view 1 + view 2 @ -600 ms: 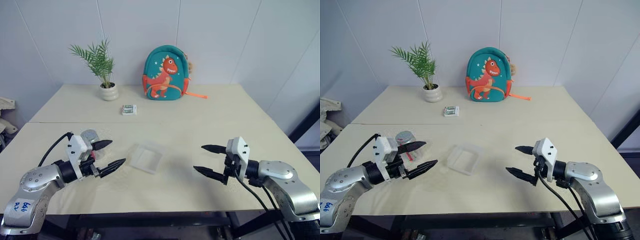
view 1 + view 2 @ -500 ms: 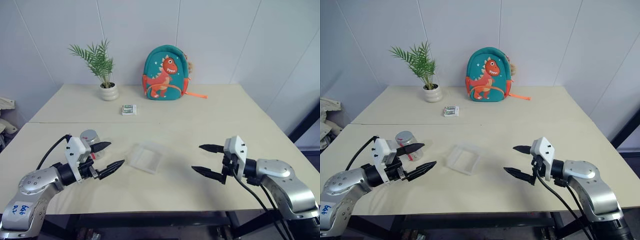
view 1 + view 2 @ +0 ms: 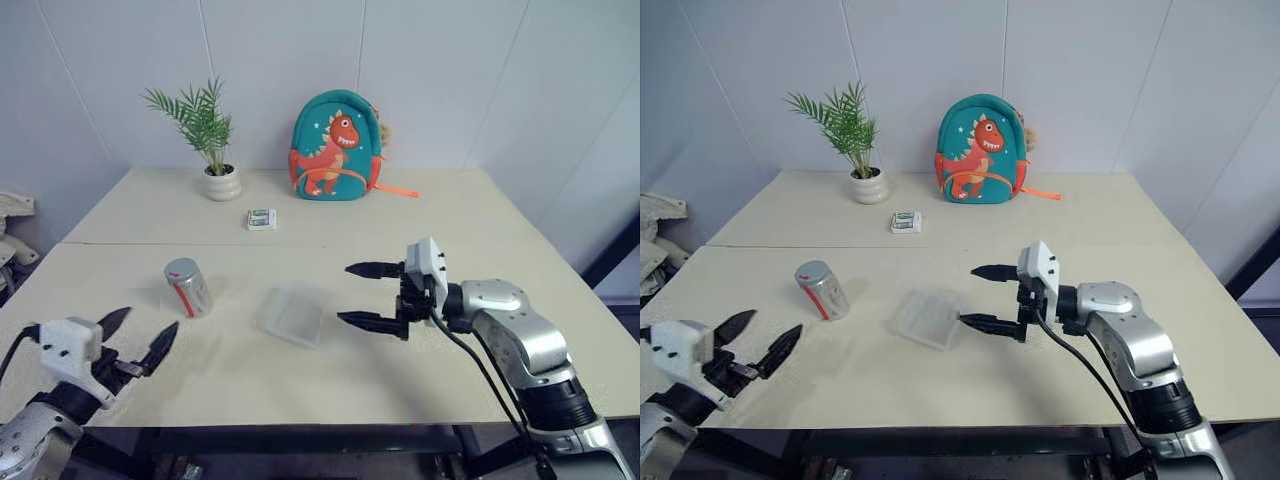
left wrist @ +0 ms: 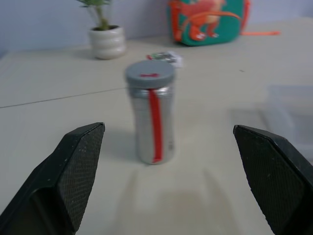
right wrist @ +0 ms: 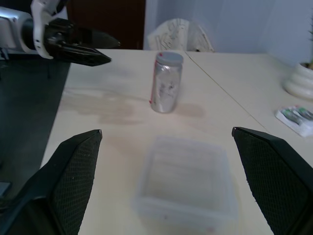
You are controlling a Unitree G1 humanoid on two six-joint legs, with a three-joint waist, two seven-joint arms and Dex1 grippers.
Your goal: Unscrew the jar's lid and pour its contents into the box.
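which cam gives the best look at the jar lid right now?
Left wrist view: the lid faces that camera close up, grey with a red mark, seated on the upright jar. Both eye views show it small, from above. The right wrist view shows it farther off, past the box.

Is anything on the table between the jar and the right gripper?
Yes: the box lies between the jar and the open right gripper, seen in the right eye view; the right wrist view shows the same order.
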